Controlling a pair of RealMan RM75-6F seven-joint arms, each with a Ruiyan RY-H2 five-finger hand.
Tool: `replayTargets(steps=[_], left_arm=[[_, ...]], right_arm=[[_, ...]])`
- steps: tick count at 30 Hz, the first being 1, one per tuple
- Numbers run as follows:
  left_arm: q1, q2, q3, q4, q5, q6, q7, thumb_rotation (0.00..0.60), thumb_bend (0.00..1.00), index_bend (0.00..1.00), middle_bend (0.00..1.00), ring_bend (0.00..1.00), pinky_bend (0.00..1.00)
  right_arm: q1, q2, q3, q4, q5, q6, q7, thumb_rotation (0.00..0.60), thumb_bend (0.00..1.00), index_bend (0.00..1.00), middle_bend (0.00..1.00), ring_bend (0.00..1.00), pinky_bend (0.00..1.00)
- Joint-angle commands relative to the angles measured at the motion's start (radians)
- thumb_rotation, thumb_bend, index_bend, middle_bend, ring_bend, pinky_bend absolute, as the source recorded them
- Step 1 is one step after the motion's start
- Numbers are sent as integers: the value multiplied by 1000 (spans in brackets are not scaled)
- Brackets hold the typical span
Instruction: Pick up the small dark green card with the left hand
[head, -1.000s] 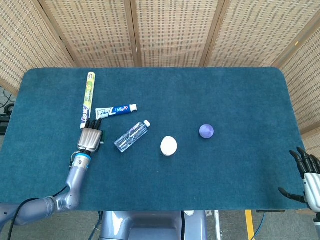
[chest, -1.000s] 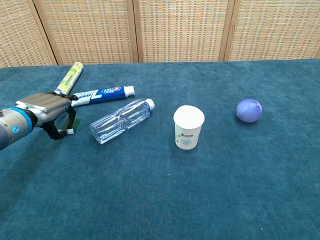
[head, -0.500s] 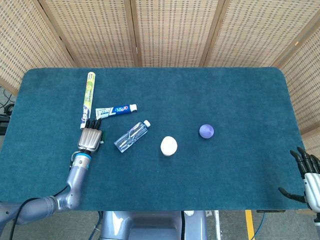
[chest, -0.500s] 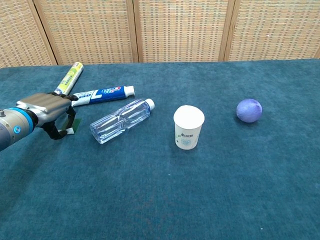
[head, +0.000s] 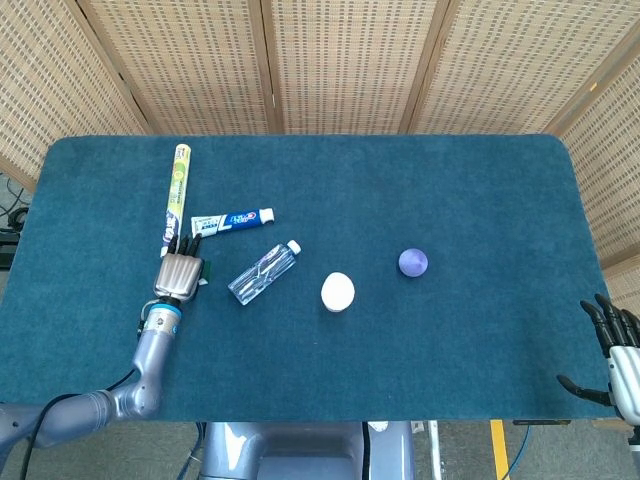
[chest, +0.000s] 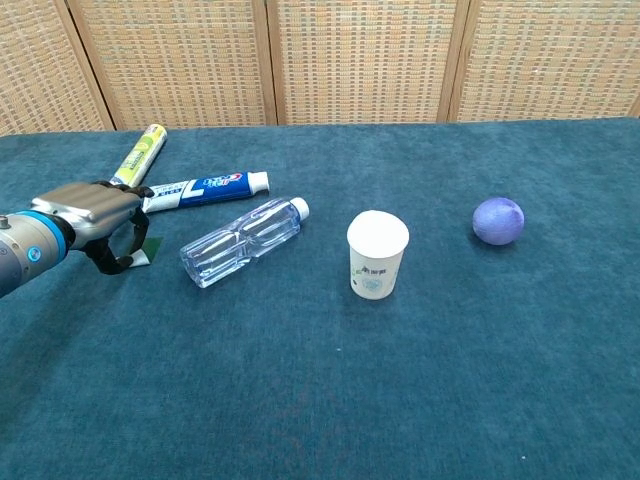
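The small dark green card (chest: 149, 246) lies mostly flat on the cloth by my left hand (chest: 92, 206), pinched between the downturned fingers and the thumb. From above, only a sliver of the card (head: 205, 271) shows at the right side of the left hand (head: 180, 271). My right hand (head: 616, 352) hangs off the table's near right corner, fingers spread and holding nothing.
Just beyond the left hand lie a yellow-green tube (chest: 139, 155) and a blue-white toothpaste tube (chest: 205, 187). A clear plastic bottle (chest: 241, 240) lies right of the hand. A white paper cup (chest: 378, 254) and a purple ball (chest: 498, 220) stand further right.
The left hand has shifted a little away from me, and the card is still on the cloth. The right hand has not moved.
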Motion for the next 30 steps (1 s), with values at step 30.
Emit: replayTargets(steps=[30], left_arm=[[-76, 53, -118, 33, 37, 21, -47, 600, 484, 610, 0, 0, 0]], right_arm=[[3, -6, 4, 4, 14, -10, -9, 600, 144, 0, 0, 0, 0]])
